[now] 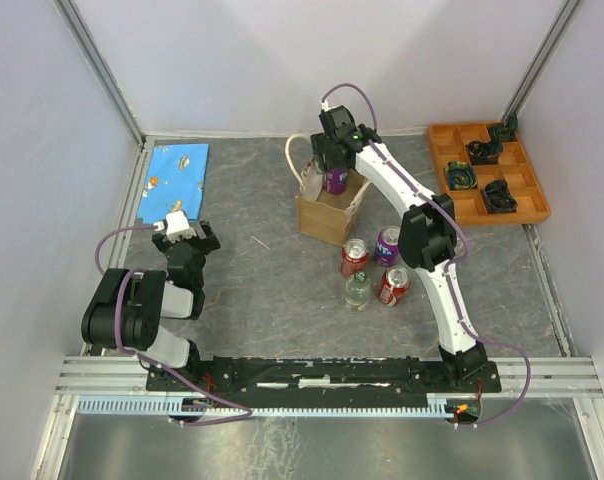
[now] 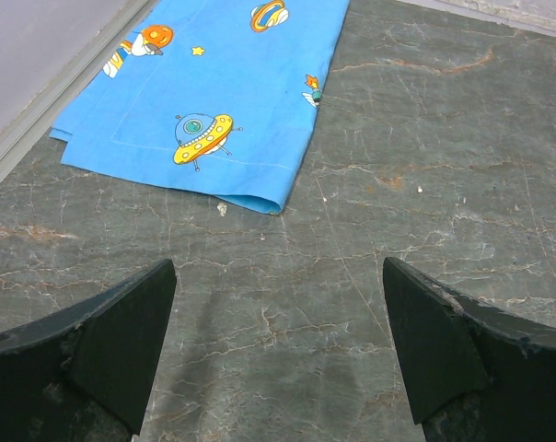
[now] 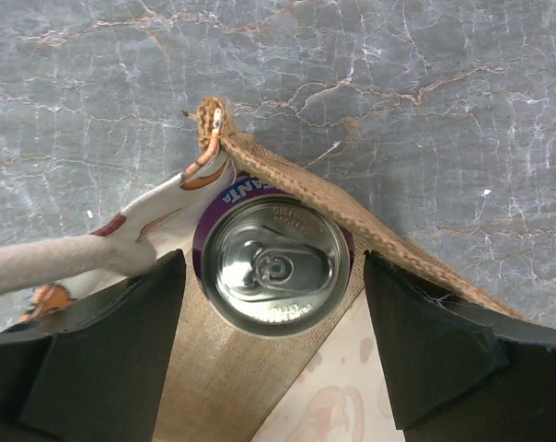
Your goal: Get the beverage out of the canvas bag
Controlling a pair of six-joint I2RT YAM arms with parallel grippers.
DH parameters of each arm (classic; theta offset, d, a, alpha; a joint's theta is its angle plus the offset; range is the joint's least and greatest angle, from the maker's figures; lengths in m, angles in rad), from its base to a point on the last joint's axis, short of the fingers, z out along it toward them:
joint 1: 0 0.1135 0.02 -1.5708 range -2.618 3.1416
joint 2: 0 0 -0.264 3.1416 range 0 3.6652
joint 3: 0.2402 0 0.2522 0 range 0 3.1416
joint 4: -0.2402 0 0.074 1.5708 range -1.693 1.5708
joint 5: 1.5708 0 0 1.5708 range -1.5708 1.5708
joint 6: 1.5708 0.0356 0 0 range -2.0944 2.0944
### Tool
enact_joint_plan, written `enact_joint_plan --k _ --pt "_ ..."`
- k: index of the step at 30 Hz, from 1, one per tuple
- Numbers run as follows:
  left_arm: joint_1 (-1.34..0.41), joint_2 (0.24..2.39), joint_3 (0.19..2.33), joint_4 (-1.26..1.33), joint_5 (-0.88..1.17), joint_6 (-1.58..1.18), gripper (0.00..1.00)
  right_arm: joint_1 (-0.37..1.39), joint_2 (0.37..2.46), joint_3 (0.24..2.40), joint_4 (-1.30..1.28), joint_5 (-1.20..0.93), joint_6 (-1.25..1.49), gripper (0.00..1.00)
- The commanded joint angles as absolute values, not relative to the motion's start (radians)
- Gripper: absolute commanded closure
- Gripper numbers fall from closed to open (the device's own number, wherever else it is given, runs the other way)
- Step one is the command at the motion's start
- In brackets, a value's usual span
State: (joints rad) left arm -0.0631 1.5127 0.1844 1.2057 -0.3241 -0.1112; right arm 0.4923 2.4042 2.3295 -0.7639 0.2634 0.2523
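The canvas bag [image 1: 325, 216] stands upright at mid-table, tan with a cream handle [image 3: 48, 262]. A purple beverage can [image 1: 336, 181] stands inside it. From the right wrist, the can's silver top [image 3: 274, 265] sits against the bag's woven rim [image 3: 388, 250]. My right gripper [image 3: 273, 260] hangs over the bag, open, one finger on each side of the can with a small gap at both. My left gripper [image 2: 278, 267] is open over bare table far to the left, holding nothing.
Two red cans [image 1: 354, 257] [image 1: 394, 285], a purple can [image 1: 388, 244] and a clear bottle [image 1: 358, 291] stand just in front of the bag. An orange compartment tray [image 1: 443, 158] lies at the back right. A blue printed cloth [image 1: 177, 175] lies at the back left.
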Motion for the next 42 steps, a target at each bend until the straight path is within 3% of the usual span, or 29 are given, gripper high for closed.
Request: enact_joint_plan --k 1,7,10,12,16,42 --pt "-0.066 1.520 0.204 1.240 -0.346 -0.060 0.01 0.481 2.443 2.385 -0.722 0.288 0.235 0.14" --pt "-0.066 1.520 0.204 1.240 -0.346 -0.059 0.01 0.479 2.459 2.378 -0.724 0.288 0.238 0.17" --pt "-0.065 1.520 0.204 1.241 -0.346 -0.059 0.01 0.479 2.462 2.369 -0.720 0.295 0.236 0.24" --pt "-0.066 1.520 0.204 1.240 -0.346 -0.060 0.01 0.480 2.462 2.357 -0.714 0.300 0.233 0.40" --pt "-0.066 1.519 0.205 1.241 -0.346 -0.060 0.01 0.480 2.456 2.348 -0.713 0.318 0.233 0.99" --pt "-0.066 1.520 0.204 1.240 -0.346 -0.060 0.01 0.528 1.953 2.100 -0.420 0.210 0.187 1.00"
